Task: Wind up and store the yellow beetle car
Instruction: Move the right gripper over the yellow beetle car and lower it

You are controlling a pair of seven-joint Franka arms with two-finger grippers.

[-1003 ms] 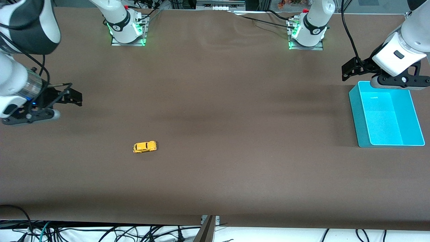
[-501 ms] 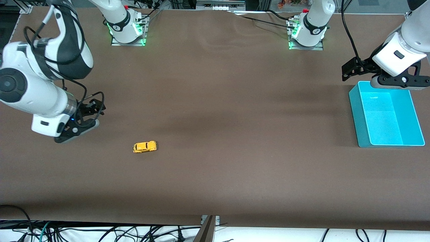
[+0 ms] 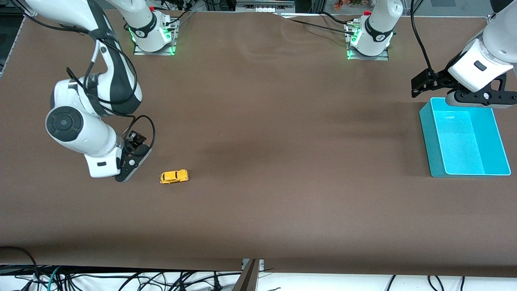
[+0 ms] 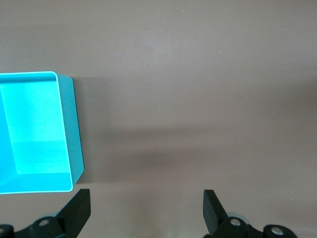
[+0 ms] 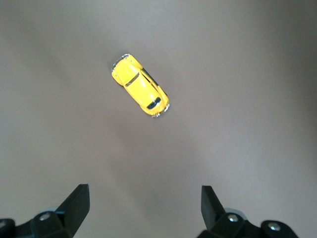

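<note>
Grippers are both gaping empty — your right gripper is hanging near the tiny rounded yellow beetle car, left gripper is waiting beside the turquoise plastic bin.

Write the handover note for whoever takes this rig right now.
Right gripper: fingers open, empty, over the table beside the yellow beetle car.
Left gripper: fingers open, empty, waiting above the table by the turquoise bin.
Car: on its wheels on the table, toward the right arm's end, apart from the bin.
Done: nothing.
Left: grasp the car, wind it, put it in the bin.
</note>
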